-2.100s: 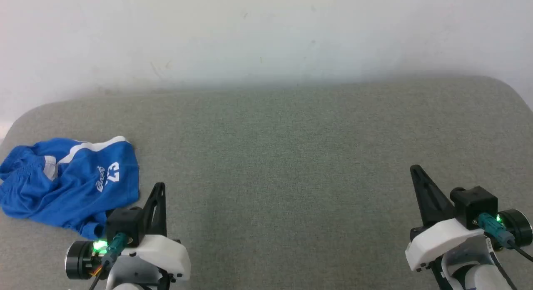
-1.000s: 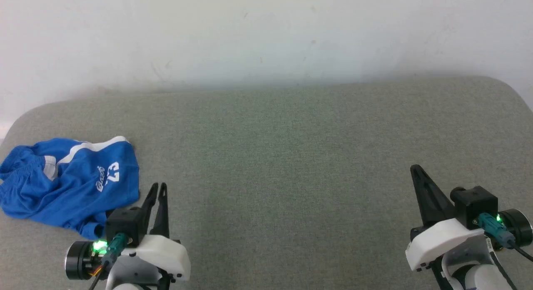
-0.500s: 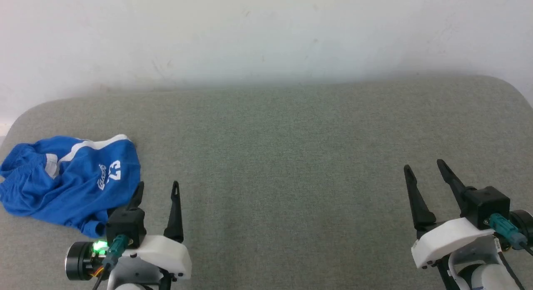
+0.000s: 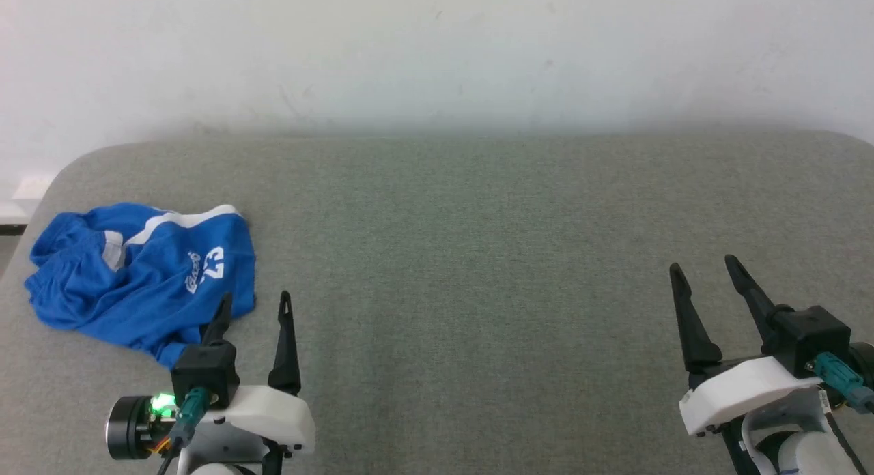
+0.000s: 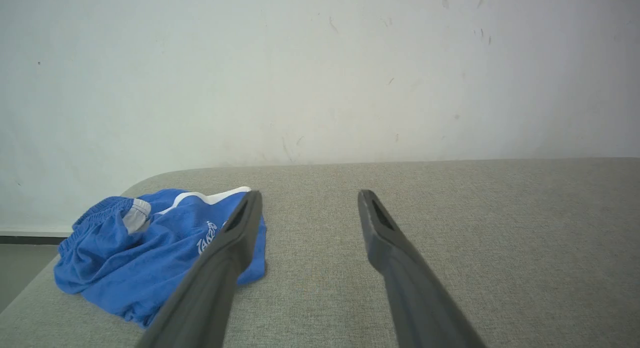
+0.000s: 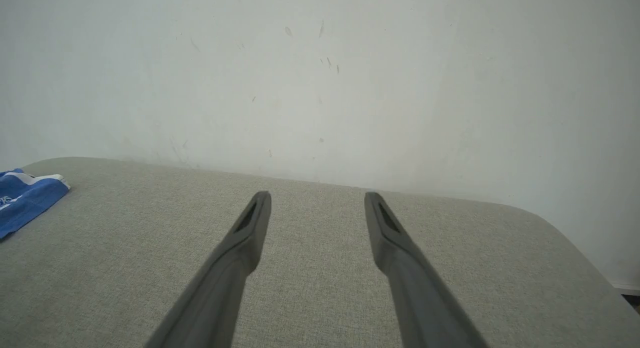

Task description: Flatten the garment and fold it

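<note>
Garment [image 4: 136, 277] lies crumpled at the desk's [image 4: 478, 256] left end, long axis roughly left-right. Left gripper [image 4: 255, 297] is nearer, jaws released and empty, cloth just ahead-left of its tips. Right gripper [image 4: 702, 265], jaws also released, sits well apart.

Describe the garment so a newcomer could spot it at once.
Start at the grey fabric surface set against the white wall. Near its left edge, just ahead and left of the left end effector, lies the garment: crumpled royal blue shorts with white stripes and a white 23, vivid against the plain grey.
</note>
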You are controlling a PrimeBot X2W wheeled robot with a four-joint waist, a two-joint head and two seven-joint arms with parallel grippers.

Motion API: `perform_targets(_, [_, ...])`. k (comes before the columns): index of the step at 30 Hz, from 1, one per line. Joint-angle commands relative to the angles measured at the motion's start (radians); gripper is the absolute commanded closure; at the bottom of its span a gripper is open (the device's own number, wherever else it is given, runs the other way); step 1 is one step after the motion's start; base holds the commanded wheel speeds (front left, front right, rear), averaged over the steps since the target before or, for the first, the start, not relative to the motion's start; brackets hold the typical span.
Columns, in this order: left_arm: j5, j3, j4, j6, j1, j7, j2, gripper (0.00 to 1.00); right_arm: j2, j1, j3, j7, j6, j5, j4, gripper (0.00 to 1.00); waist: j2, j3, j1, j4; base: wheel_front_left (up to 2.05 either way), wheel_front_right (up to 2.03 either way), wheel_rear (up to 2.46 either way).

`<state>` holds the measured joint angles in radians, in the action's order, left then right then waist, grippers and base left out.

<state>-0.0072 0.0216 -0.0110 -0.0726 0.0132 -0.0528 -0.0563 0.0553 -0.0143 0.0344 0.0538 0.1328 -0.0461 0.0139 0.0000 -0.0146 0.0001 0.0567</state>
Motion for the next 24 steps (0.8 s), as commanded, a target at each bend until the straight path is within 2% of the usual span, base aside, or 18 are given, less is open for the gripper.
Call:
perform_targets(1, [-0.004, 0.001, -0.005, -0.01, -0.012, -0.01, -0.001, 0.0, -0.001, 0.012, 0.007, 0.009, 0.0, -0.01, 0.003, 0.0, 0.0, -0.003, 0.0, 0.015, 0.0, 0.0, 0.0])
perform_targets(13, [-0.011, -0.001, -0.025, -0.032, -0.013, -0.035, 0.001, 0.0, -0.002, 0.019, 0.024, 0.034, -0.001, -0.02, 0.006, 0.0, 0.0, -0.013, 0.0, 0.1, 0.0, 0.0, 0.0])
perform_targets(24, [-0.01, -0.005, -0.051, -0.07, -0.015, -0.058, 0.002, 0.0, -0.002, 0.019, 0.044, 0.057, -0.001, -0.025, 0.017, 0.0, 0.0, -0.031, 0.0, 0.189, 0.0, 0.0, 0.0])
